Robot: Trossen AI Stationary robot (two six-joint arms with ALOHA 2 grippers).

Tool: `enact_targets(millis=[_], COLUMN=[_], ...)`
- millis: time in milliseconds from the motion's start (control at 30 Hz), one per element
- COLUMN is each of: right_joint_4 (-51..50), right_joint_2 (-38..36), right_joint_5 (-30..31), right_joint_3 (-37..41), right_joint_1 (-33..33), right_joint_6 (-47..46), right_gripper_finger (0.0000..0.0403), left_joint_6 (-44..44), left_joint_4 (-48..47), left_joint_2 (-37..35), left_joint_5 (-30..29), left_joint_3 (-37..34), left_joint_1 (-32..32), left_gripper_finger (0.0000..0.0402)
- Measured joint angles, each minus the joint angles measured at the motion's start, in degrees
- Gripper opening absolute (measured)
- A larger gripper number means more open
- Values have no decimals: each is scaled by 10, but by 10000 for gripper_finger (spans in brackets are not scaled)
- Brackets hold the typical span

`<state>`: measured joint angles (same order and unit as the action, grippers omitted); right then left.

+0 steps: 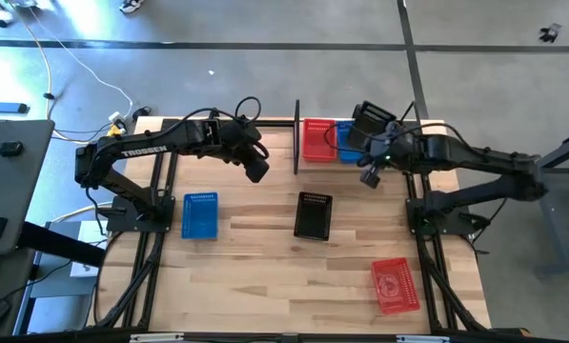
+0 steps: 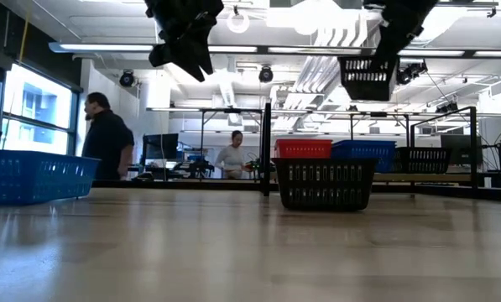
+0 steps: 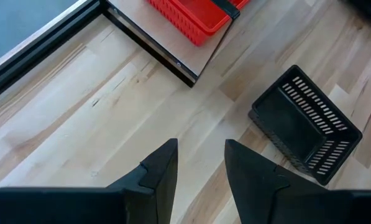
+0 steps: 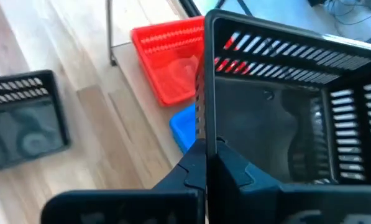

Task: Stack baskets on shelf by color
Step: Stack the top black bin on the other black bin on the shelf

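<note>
A: Baskets, listed left to right. Item one: blue basket point(image 1: 200, 214), on the table near the left arm's base. In the low view it is cut off by the frame edge.

B: Next?

A: Left gripper point(image 1: 256, 171), raised over bare table beside the shelf point(image 1: 296, 137); jaws apart, nothing between them. Its upper part runs out of the low view.

B: And the shelf?

A: Far side of the table, centre. On it: red basket point(image 1: 317, 139), then a second blue basket point(image 1: 347, 143) just beside it, partly covered from above by the right arm. The low view shows one more black basket point(image 2: 422, 159) farther right on the shelf level; from above it cannot be made out.

B: Table middle?

A: Black basket point(image 1: 314, 215), standing alone in front of the shelf.

B: Right arm?

A: Right gripper point(image 1: 372, 145), jaws clamped on the rim of a held black basket point(image 4: 284, 106), carried in the air above the shelf's blue one. The high view shows much of it beyond the wrist.

B: Last?

A: Second red basket point(image 1: 396, 284), near front right corner. How many baskets are nested in each shelf pile cannot be told.
</note>
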<state>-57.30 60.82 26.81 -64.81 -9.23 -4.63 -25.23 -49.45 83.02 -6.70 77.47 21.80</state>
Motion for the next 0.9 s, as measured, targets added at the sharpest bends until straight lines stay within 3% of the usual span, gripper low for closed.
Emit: enact_targets(millis=[200, 467, 900], right_joint_4=[19, 19, 1], right_joint_2=[-77, -154, -170], right_joint_5=[-57, -117, -189], right_joint_3=[62, 123, 151], right_joint_1=[-62, -143, -300], right_joint_6=[74, 286, 440], right_gripper_finger=[0, 0, 0], left_joint_6=[-1, -1, -1], left_joint_4=[0, 13, 52], left_joint_2=[0, 0, 0], left_joint_5=[-1, -1, 0], left_joint_3=[0, 0, 0], left_joint_1=[0, 0, 0], left_gripper_finger=[122, 122, 122])
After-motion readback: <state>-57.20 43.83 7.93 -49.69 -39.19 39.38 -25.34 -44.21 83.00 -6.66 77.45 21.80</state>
